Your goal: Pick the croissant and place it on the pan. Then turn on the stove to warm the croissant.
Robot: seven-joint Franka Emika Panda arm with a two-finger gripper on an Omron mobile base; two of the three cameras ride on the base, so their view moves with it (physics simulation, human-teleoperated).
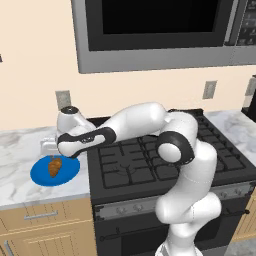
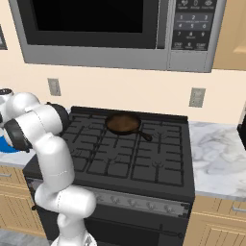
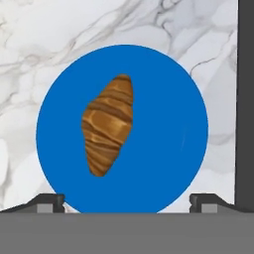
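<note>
The 2 fingers [image 3: 49, 201] stand spread as wide as they go, their dark tips rising at the bottom corners of the hand view, 1 at each side of the blue plate [image 3: 163, 139]. Between them there is nothing: they hold nothing and touch neither the plate nor the pastry.

The croissant [image 3: 108, 124] lies on the plate, a little off its middle, golden-brown with darker bands across it and tapered at both ends. The hand looks straight down on it from above. In the left base view the croissant [image 1: 55, 167] sits on the blue plate [image 1: 70, 172] on the marble countertop [image 1: 20, 170], just beside the left edge of the stove [image 1: 135, 165]. The arm reaches out over the stove's front left corner, and the hand hangs above the plate, apart from it.

The pan [image 2: 123, 124] rests on the back grates of the stove [image 2: 144, 163] in the right base view, dark brown inside, its thin handle pointing toward the front right. It is well apart from the croissant. A steel microwave [image 2: 96, 29] hangs on the wall above the stove.
</note>
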